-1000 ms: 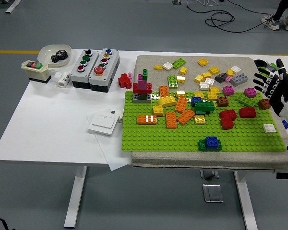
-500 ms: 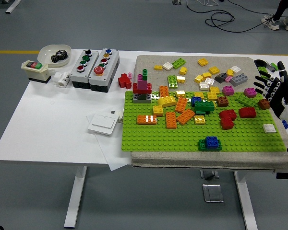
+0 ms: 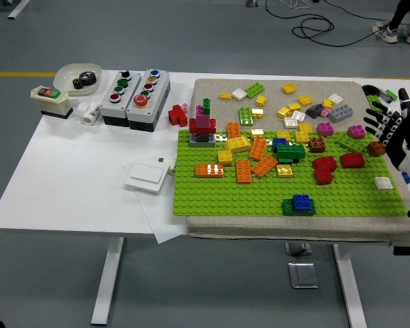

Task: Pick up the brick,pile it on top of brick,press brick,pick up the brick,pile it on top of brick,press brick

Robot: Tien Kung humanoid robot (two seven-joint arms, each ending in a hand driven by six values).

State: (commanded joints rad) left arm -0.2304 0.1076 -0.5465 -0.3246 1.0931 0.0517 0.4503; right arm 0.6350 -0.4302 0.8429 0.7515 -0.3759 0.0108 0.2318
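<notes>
Hovering at the right edge of the green baseplate (image 3: 260, 195), the right hand (image 3: 389, 130), fingers (image 3: 376, 121) spread wide and gripping nothing. Left hand not showing anywhere in the view.

Lying just to the left of those fingertips, a brown brick (image 3: 376, 147) and a pink brick (image 3: 357, 131), with a long green brick (image 3: 350, 143) slanting between them, its long axis running from upper left to lower right. A little further left and nearer the table's front edge, two red bricks (image 3: 352, 160) sitting low and squat beside each other. Reaching for any of these, being the nearer hand by a wide margin: the right one, though now drifting slightly rightward and down.

Already standing as piles: a blue brick on a dark green one (image 3: 298, 204) near the baseplate's front edge, and a taller tower (image 3: 203, 126) of grey, red, magenta and green at the far left corner. Fitting either a stretch between two stackings or a pause after the pressing; not settling which brick is meant.

Looking glossy and hard, the bricks, studs up, most lying flat. Possibly resting under the fingertips at the cloth's edge, a small green piece (image 3: 389, 93), though too blurred to be sure.
</notes>
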